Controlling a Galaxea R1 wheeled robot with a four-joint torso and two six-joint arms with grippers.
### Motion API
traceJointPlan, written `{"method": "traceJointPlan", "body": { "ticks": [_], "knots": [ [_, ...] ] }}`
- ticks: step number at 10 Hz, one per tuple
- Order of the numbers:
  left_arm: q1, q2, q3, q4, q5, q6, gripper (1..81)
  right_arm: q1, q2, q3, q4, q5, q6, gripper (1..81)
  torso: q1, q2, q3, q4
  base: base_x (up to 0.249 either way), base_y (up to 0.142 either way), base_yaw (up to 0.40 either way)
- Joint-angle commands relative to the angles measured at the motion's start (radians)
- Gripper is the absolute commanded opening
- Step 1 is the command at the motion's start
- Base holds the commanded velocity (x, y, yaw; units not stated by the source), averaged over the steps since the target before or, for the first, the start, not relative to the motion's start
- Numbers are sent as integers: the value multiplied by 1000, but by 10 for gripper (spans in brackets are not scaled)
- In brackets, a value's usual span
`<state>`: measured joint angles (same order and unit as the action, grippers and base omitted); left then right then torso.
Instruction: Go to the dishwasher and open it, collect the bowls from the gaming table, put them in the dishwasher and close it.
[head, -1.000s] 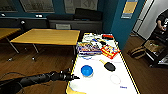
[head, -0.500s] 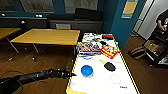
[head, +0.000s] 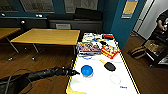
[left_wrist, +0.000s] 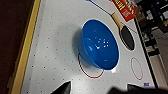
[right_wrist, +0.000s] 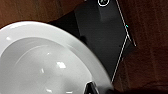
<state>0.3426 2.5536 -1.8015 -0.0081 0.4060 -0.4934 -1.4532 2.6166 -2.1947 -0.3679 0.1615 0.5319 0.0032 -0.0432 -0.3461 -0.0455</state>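
Observation:
A bright-blue bowl (head: 87, 70) stands on the near part of the gaming table (head: 125, 75), which has a white top and yellow edging. My left gripper (head: 75, 73) reaches in over the table's left edge and stops just left of the bowl. In the left wrist view the blue bowl (left_wrist: 100, 47) sits on a red ring, a little ahead of the left gripper (left_wrist: 97, 88), whose dark fingertips (left_wrist: 63, 87) stand wide open. A white bowl (right_wrist: 42, 65) hangs close under the right wrist above the wooden floor, with my right gripper (right_wrist: 92, 88) shut on its rim.
Colourful board-game boxes (head: 110, 51) and a black paddle (head: 109, 66) lie further along the table. A wooden-topped table (head: 47, 37) stands to the left. On the right are a bag on the floor (head: 137, 52), a cart (head: 156, 50) and a person (head: 162, 21).

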Motion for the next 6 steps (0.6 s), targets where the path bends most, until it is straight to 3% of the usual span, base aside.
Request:
{"method": "traceJointPlan", "body": {
  "ticks": [1,4,6],
  "knots": [
    [-164,34,-21,-12,27,4,811,26,-22,18,-19,-46,0,10,0,0,0,0,0,0,0],
    [-164,50,-36,-24,22,-4,811,26,-19,17,-19,-46,0,10,0,0,0,0,0,0,0],
    [-164,15,-30,-30,16,-11,811,30,-17,23,-23,-48,0,10,0,0,0,0,0,0,0]
  ]
}}
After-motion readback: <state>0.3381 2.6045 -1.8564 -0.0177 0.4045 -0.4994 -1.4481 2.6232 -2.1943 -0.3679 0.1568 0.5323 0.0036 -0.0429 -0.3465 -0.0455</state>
